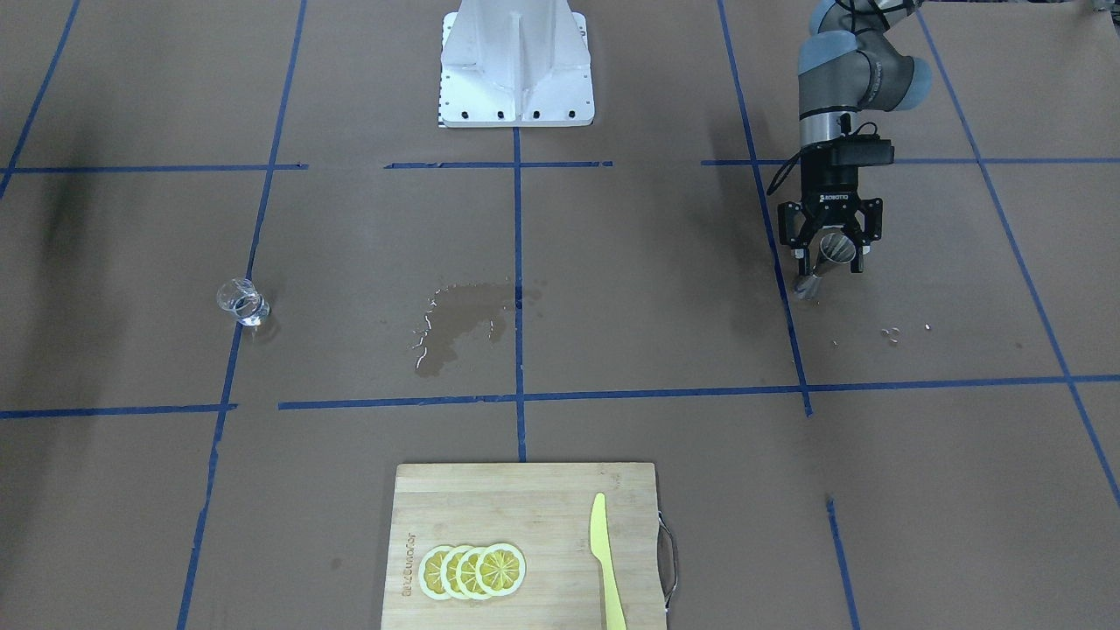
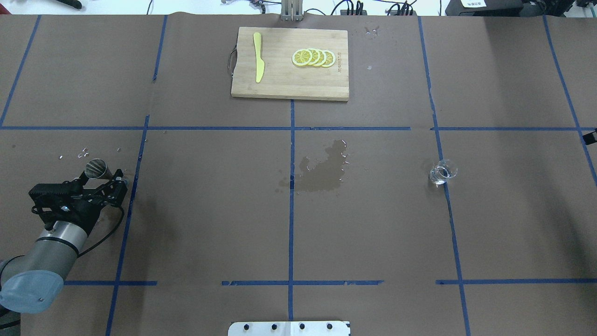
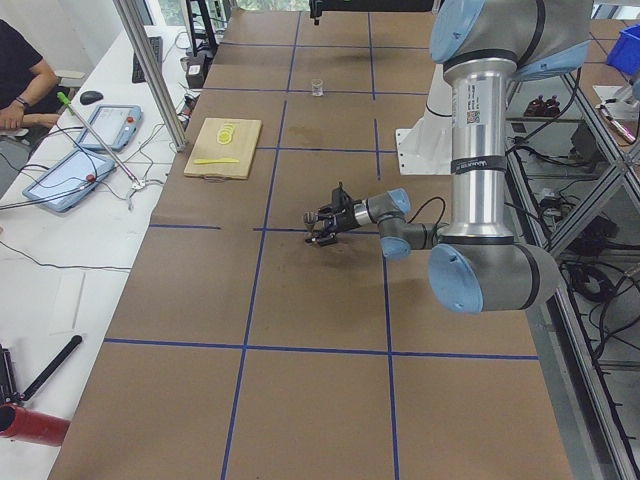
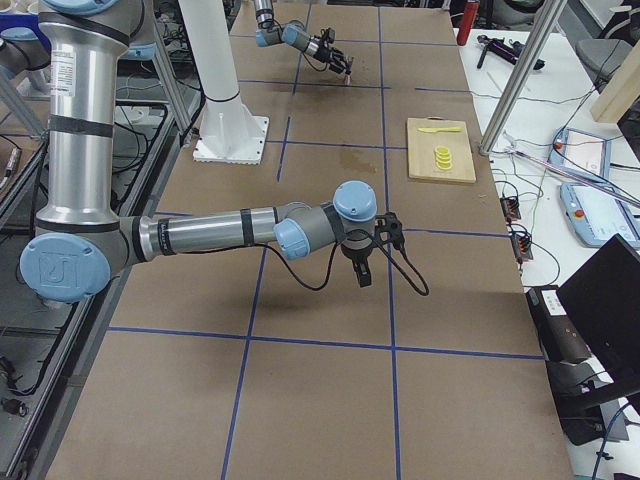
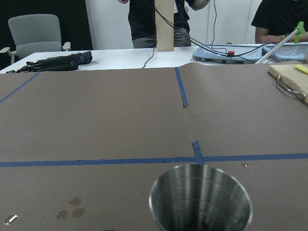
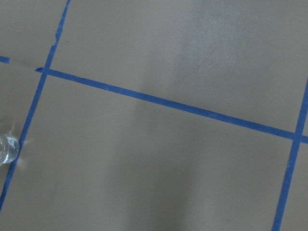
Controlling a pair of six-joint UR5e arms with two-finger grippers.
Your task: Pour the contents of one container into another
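The small steel jigger [image 1: 829, 255] is tilted between the fingers of my left gripper [image 1: 829, 259], its lower end near the table. From overhead, the jigger [image 2: 96, 169] and the left gripper [image 2: 103, 181] are at the table's left side. The left wrist view looks into the jigger's open mouth [image 5: 200, 204]. The clear glass tumbler [image 2: 443, 171] stands upright by itself on a blue tape line at the right, far from the jigger, and shows as the tumbler [image 1: 242, 302] and at the edge as the tumbler [image 6: 6, 148]. My right gripper [image 4: 361, 270] appears only in the side view, and is open.
A wet patch [image 2: 322, 170] darkens the paper at mid-table. A wooden cutting board [image 2: 289, 84] at the far edge carries a yellow knife [image 2: 258, 63] and lemon slices [image 2: 313, 57]. Droplets [image 1: 891, 332] lie near the jigger. The robot base [image 1: 516, 66] is at the near edge.
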